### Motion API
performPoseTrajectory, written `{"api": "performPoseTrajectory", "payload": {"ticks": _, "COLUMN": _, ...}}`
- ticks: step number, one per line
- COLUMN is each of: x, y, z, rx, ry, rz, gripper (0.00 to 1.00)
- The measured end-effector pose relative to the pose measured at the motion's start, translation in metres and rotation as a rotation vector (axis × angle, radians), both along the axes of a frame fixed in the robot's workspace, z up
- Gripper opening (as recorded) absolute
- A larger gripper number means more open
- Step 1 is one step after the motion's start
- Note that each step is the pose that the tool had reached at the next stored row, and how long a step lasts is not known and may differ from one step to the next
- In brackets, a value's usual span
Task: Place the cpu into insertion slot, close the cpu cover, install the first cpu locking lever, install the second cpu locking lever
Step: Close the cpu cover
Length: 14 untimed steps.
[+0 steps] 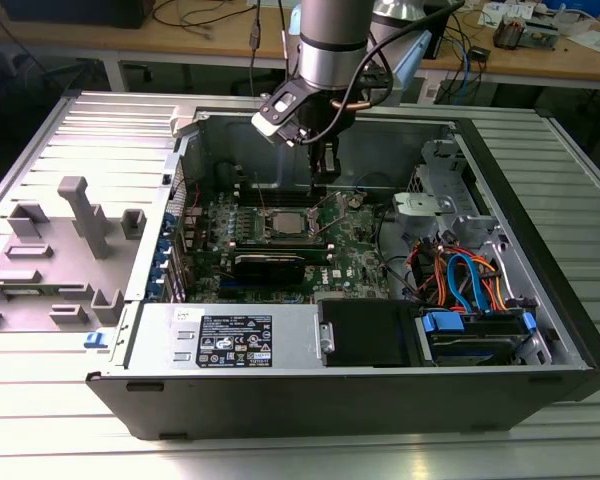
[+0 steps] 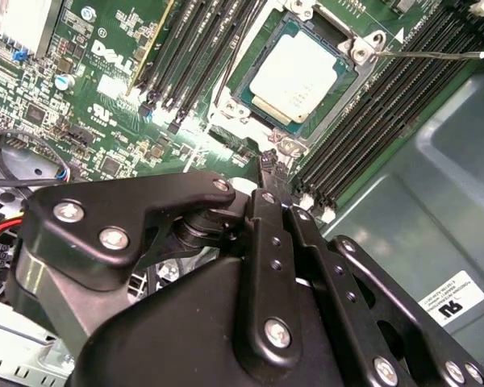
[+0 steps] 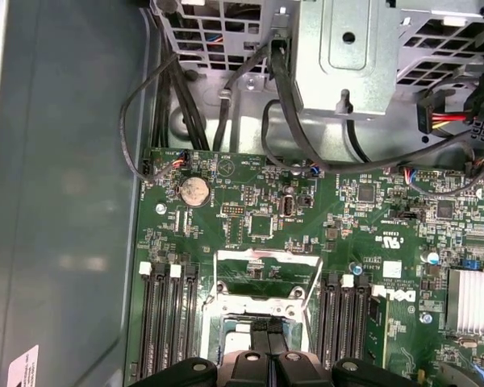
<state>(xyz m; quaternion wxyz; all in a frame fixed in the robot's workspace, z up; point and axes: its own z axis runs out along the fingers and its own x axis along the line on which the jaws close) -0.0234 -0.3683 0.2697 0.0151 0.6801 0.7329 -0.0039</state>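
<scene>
Ribbed metal table (image 1: 40, 440) carries open computer case (image 1: 280, 400) | wooden bench (image 1: 210, 45) behind | pincer (image 2: 268, 161) clenched near cpu (image 2: 298, 76) in insertion slot (image 2: 242, 93)

A ribbed metal table (image 1: 300, 460) is seen carrying an open computer case (image 1: 330, 400) laid on its side — just beside it, at the exterior view's left, a grey ribbed panel (image 1: 110, 150) bearing upright blocks is set.
</scene>
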Motion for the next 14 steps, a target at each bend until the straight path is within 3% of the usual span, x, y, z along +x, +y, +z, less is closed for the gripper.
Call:
{"api": "performPoseTrajectory", "payload": {"ticks": 4, "x": 0.003, "y": -0.0001, "z": 0.0019, "rx": -0.0047, "ry": -0.0001, "rz": 0.000, "gripper": 0.11}}
{"api": "performPoseTrajectory", "payload": {"ticks": 14, "x": 0.021, "y": 0.0000, "z": 0.0018, "rx": -0.0055, "ry": -0.0001, "rz": -0.017, "gripper": 0.11}}
